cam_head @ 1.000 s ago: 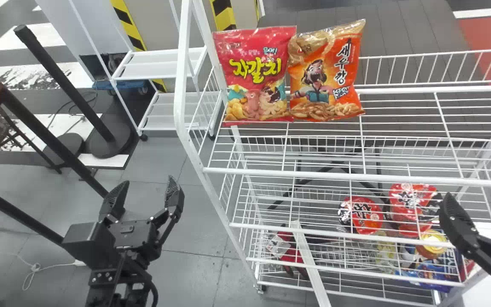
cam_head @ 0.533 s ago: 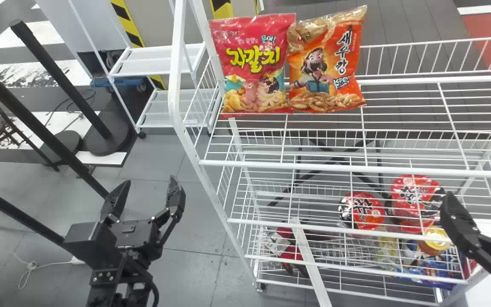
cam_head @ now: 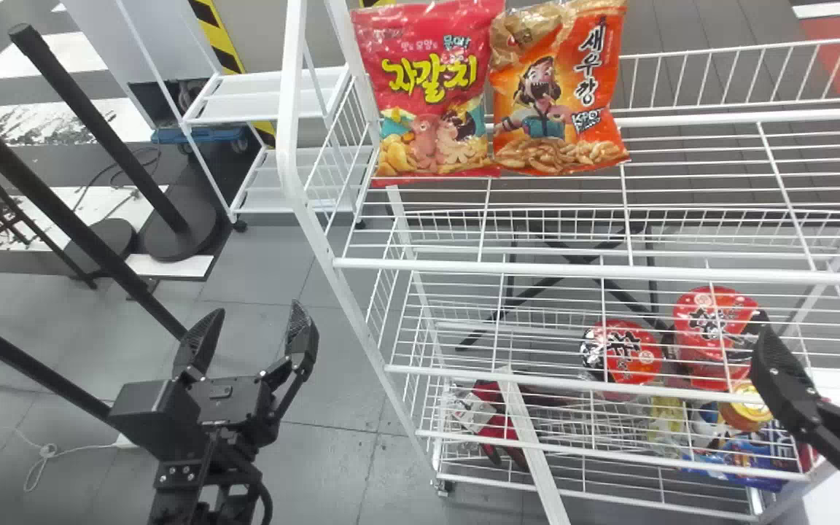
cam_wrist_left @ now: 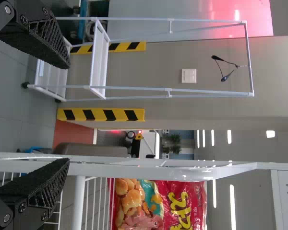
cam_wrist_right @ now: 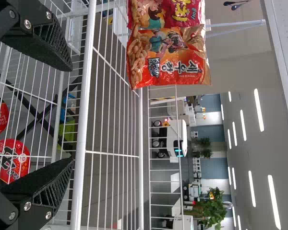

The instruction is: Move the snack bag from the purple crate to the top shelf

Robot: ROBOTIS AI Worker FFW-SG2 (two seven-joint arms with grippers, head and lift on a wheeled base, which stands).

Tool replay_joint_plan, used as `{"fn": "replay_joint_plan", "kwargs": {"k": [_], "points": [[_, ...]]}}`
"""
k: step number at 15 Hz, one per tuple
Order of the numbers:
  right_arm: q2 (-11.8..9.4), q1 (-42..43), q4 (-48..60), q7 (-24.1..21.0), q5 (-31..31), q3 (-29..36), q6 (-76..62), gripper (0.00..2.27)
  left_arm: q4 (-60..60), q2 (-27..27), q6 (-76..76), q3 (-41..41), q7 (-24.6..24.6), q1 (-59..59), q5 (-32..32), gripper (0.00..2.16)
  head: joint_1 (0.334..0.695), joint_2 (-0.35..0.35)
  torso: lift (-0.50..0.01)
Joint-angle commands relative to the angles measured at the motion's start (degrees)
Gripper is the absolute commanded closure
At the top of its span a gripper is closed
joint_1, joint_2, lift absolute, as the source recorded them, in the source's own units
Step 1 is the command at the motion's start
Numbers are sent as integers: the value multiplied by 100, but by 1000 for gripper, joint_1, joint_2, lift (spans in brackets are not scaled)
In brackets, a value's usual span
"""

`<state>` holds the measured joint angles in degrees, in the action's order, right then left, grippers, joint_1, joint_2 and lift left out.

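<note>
Begin at the lower left of the head view with the left hand (cam_head: 256,312), spread wide above the grey floor (cam_head: 318,474), gripping nothing and set apart from the white wire rack (cam_head: 573,270). At the lower right edge, find the right hand (cam_head: 821,327), also opened wide, with nothing between its fingers.

Next, through the wires at lower right, make out two red-topped cups, left (cam_head: 622,350) and right (cam_head: 715,321), side by side. Just below them, spot a yellow-topped jar (cam_head: 747,405) and a blue packet (cam_head: 763,456). Lower centre, notice a red-and-white bundle (cam_head: 489,419) beside a slanting white bar (cam_head: 529,437).

Up on the top shelf, toward the upper left of the rack, see a red snack bag (cam_head: 431,87) and an orange snack bag (cam_head: 562,87), standing upright next to each other, faces forward. Cannot single out the one meant by the task.

Farther back, at upper left, note a smaller white shelf unit (cam_head: 259,95) and yellow-and-black striping (cam_head: 217,36). Farthest off, in the right wrist view, pick out a leafy plant (cam_wrist_right: 213,206).
</note>
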<state>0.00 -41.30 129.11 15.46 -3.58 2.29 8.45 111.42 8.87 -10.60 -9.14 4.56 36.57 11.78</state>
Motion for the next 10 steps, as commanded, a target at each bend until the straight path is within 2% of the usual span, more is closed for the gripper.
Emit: {"fn": "replay_joint_plan", "kwargs": {"k": [1,10], "points": [[5,8,-8,0,6,0,13,157,-7,0,1,0,1,-1,0,134,695,245,-121],[5,79,-96,18,-38,18,48,154,-24,-8,1,8,-8,8,9,137,695,242,-156]]}}
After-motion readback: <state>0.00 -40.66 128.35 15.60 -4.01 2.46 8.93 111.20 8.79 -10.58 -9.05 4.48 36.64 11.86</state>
